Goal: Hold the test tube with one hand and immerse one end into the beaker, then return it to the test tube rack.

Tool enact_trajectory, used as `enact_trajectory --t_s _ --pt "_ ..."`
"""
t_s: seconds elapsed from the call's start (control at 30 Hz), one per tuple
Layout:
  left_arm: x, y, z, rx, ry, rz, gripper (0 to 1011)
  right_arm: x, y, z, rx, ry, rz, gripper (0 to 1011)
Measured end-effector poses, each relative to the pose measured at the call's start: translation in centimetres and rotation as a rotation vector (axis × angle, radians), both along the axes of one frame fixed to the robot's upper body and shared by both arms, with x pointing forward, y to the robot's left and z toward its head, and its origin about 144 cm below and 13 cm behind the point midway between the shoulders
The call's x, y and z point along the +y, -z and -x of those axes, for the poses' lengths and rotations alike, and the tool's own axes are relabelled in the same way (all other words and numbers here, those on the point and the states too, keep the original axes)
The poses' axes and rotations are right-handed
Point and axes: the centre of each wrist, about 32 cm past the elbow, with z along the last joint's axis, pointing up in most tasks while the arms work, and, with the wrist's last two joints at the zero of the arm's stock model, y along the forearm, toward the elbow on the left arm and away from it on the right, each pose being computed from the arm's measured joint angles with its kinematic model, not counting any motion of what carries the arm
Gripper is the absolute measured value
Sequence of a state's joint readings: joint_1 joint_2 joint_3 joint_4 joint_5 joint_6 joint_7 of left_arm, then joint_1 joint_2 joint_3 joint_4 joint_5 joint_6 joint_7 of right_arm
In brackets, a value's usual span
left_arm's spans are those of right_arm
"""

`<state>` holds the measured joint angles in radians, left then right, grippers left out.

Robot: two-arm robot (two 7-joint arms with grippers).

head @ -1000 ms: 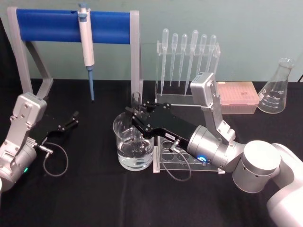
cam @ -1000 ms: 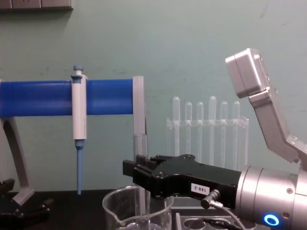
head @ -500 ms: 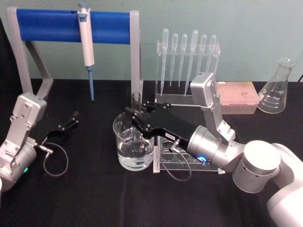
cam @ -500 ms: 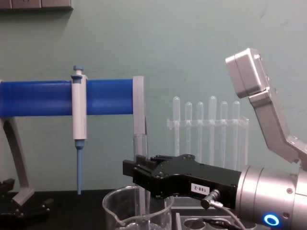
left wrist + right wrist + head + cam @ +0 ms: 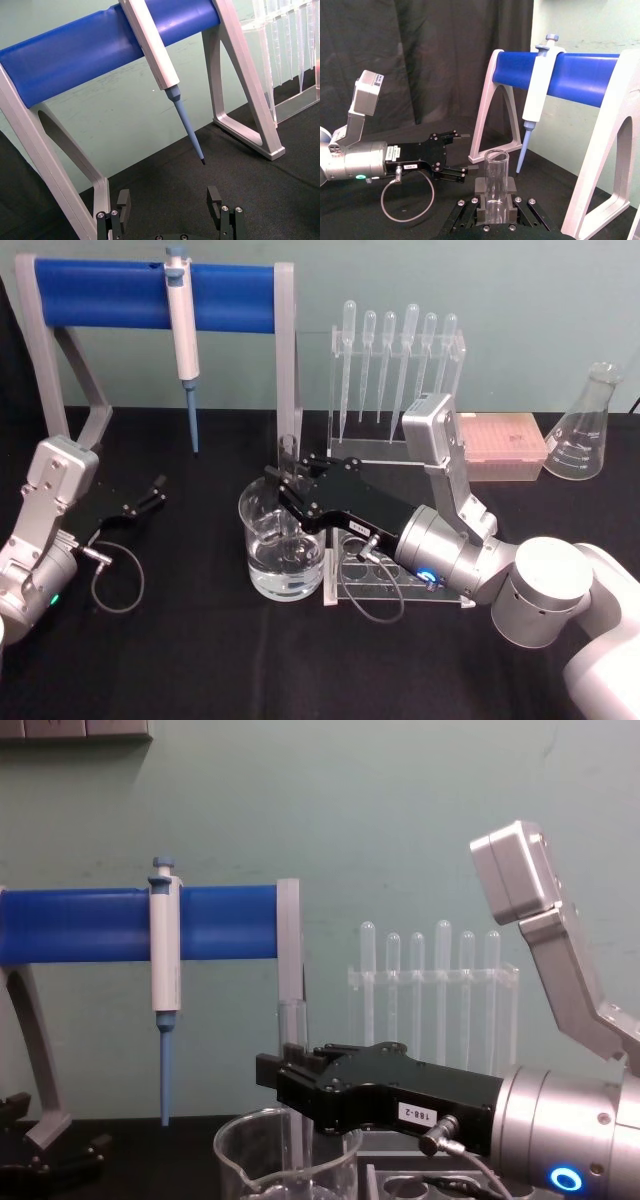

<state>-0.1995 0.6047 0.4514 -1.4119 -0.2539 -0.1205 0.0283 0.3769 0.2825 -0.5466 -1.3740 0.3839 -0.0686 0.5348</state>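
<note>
The test tube (image 5: 288,452) stands upright, its lower end down inside the beaker (image 5: 262,558), which holds water. My right gripper (image 5: 285,486) reaches over the beaker's rim from the right and is shut on the test tube around its middle. In the chest view the test tube (image 5: 293,1020) rises above the black right gripper (image 5: 290,1072), with the beaker (image 5: 240,1152) below. In the right wrist view the test tube (image 5: 496,175) sits clamped between the fingers (image 5: 481,189). My left gripper (image 5: 150,492) rests open at the table's left.
A blue-bar stand (image 5: 110,292) holding a pipettor (image 5: 182,335) is behind the beaker. A pipette rack (image 5: 395,370) stands at the back, and a clear tube rack (image 5: 372,578) right of the beaker. A pink tip box (image 5: 500,445) and a flask (image 5: 585,430) are far right.
</note>
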Motion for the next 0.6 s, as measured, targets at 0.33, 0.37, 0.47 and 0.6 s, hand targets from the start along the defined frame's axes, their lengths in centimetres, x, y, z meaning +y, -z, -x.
enact_trajectory --t_s 0.33,0.37,0.47,0.6 --pt "0.00 0.00 0.00 0.000 0.000 0.000 1000 0.00 0.00 0.00 0.000 0.000 0.000 224" --pt "0.00 0.00 0.00 0.000 0.000 0.000 1000 0.00 0.00 0.00 0.000 0.000 0.000 225" --pt "0.00 0.00 0.00 0.000 0.000 0.000 1000 0.00 0.00 0.00 0.000 0.000 0.000 224" --pt "0.00 0.00 0.00 0.000 0.000 0.000 1000 0.00 0.00 0.00 0.000 0.000 0.000 225"
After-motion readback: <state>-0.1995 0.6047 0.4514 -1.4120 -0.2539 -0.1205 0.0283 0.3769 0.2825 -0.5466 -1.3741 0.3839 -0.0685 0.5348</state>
